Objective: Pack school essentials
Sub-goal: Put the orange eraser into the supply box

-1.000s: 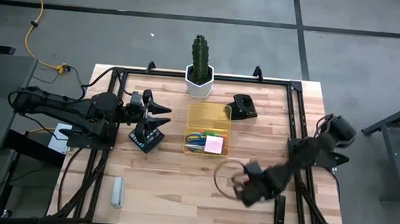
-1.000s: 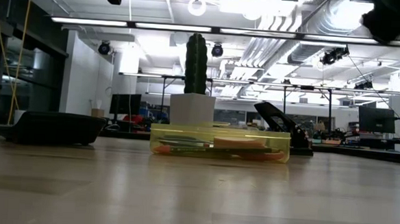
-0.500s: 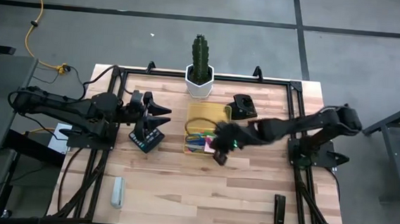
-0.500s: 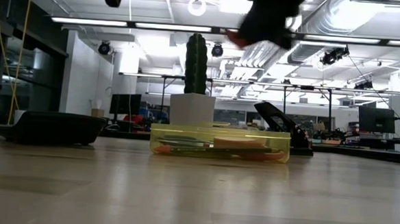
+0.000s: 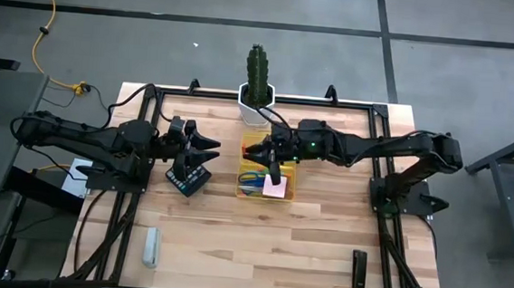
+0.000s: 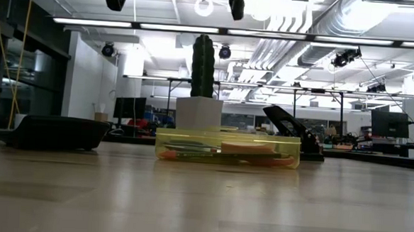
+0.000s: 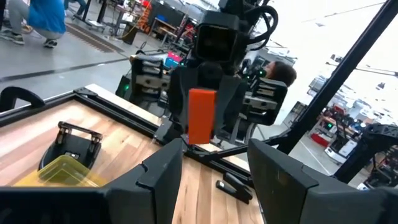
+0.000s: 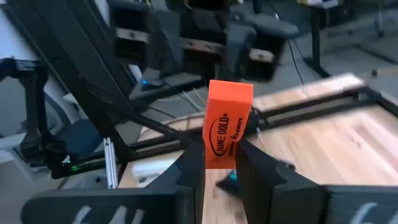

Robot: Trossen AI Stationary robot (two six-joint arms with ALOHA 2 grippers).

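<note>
Right arm (image 5: 365,152) swings from near-right table corner to reach across table; right gripper (image 5: 270,154) now over yellow tray (image 5: 270,145). Meaning: transport done, release into tray likely next.

Left arm (image 5: 85,139) parked at left, unchanged; left gripper (image 5: 204,149) fingers spread, empty.

Tray near cactus (image 5: 257,71) already holds scissors, pink sticky-note pad (image 5: 275,186).

Orange eraser (image 8: 227,132) clamped between right fingers, held above tray, not touching. Long axis runs across fingers, roughly upright, broad face toward left arm.

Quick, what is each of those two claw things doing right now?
Left end effector: open, holding nothing.
Right end effector: shut on an orange eraser, above the yellow box.
</note>
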